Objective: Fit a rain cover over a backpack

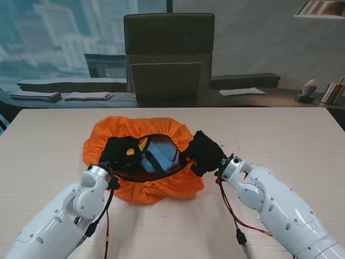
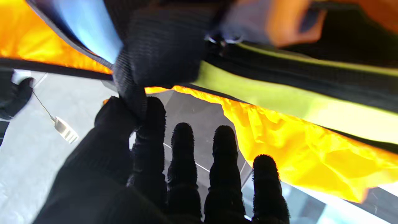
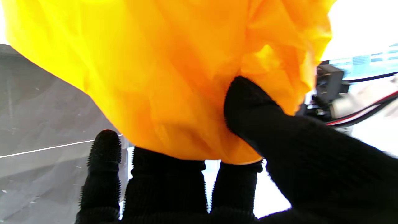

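The orange rain cover (image 1: 161, 189) lies in the middle of the table, its black-hemmed opening facing up. Inside shows the backpack (image 1: 161, 154), with a light blue panel and black straps. My left hand (image 1: 121, 151) rests on the opening's left rim. In the left wrist view, its thumb and index finger (image 2: 149, 112) pinch a black strap (image 2: 155, 46) while the other fingers stay straight. My right hand (image 1: 206, 152) holds the right rim. In the right wrist view, its thumb (image 3: 248, 105) presses the orange cover (image 3: 161, 68) against the fingers behind it.
A dark chair (image 1: 168, 54) stands at the table's far edge, with a dark desk carrying papers (image 1: 242, 91) in front of it. Red and black cables (image 1: 237, 216) hang from both wrists. Bare light wood table (image 1: 54, 140) surrounds the cover.
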{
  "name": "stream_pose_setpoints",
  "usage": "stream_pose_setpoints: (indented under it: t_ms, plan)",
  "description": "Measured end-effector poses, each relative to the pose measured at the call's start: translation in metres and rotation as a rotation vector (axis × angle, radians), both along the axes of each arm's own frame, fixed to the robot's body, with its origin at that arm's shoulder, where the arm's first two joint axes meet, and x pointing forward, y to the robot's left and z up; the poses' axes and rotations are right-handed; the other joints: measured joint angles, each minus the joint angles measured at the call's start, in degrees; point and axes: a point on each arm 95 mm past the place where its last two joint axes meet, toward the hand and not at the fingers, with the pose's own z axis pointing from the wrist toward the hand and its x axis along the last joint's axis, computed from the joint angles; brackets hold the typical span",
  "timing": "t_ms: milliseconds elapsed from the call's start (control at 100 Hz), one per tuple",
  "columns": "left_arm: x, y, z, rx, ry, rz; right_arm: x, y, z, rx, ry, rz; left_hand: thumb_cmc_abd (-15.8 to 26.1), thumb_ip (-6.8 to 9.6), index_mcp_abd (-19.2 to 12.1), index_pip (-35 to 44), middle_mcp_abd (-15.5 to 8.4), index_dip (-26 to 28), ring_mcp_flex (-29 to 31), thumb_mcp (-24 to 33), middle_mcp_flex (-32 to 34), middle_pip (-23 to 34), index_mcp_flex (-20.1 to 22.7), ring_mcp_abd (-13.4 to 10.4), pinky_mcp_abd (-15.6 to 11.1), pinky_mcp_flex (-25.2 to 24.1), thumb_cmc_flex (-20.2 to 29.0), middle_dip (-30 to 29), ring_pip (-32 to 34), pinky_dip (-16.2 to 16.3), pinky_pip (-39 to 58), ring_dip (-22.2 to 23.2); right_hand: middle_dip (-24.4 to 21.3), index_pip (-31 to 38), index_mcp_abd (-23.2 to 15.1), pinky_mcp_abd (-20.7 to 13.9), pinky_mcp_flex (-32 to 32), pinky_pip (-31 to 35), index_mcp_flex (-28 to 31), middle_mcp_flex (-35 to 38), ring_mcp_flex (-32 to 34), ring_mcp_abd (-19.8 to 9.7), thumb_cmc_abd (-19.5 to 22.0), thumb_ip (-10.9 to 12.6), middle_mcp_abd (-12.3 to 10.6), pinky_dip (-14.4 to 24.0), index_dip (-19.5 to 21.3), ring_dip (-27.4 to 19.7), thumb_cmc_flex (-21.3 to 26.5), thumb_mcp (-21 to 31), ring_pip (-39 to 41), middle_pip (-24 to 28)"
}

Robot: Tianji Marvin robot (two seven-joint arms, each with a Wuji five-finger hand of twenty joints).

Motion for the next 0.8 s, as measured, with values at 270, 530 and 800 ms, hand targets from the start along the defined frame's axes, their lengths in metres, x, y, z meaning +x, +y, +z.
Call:
stream_pose_setpoints:
  t_ms: [270, 530, 800]
  plan:
    - [0.010, -0.012, 0.009, -0.049, -0.024, -0.009, -0.015, 0.004, 0.004, -0.003, -0.070, 0.059, 1.25, 0.00, 0.38, 0.71, -0.08, -0.80, -1.66, -1.42, -0.04, 0.55, 0.08, 0.10, 0.01, -1.04, 0.18, 0.02, 0.04, -0.45, -0.44, 0.03, -0.15, 0.00, 0.00, 0.00, 0.13, 0.00, 0.00, 0.00, 0.00, 0.00, -0.02, 0.00, 0.00, 0.00, 0.65, -0.79, 0.00, 0.44, -0.05, 0.00]
    - [0.007, -0.031, -0.013, 0.315, 0.114, -0.278, -0.013, 0.016, 0.009, 0.029, -0.110, 0.037, 1.25, 0.00, -6.10, -5.30, -1.08, -5.75, -4.87, -1.36, -0.06, -2.08, 3.69, -0.38, -0.01, -1.22, -3.46, 0.02, -4.15, -3.64, -7.49, -0.30, -0.23, 0.00, 0.00, 0.00, 0.09, 0.00, 0.00, 0.00, 0.00, 0.00, -0.47, 0.00, 0.00, 0.00, 0.81, -0.81, 0.00, 0.46, -0.06, 0.00]
    - [0.004, -0.017, 0.002, 0.267, 0.235, -0.347, -0.007, 0.027, 0.012, -0.002, -0.138, 0.049, -0.97, 0.46, -6.19, -29.57, 1.89, -24.22, -14.76, -2.27, -18.30, -9.81, -29.35, -0.41, -1.38, -0.88, -12.57, -2.67, -10.20, -3.10, -8.50, -2.85, -1.00, 0.00, -0.05, 0.00, -0.03, 0.00, 0.00, -0.01, 0.00, -0.02, -0.48, 0.00, 0.00, 0.00, 1.36, -0.89, 0.00, 0.46, -1.34, -0.68]
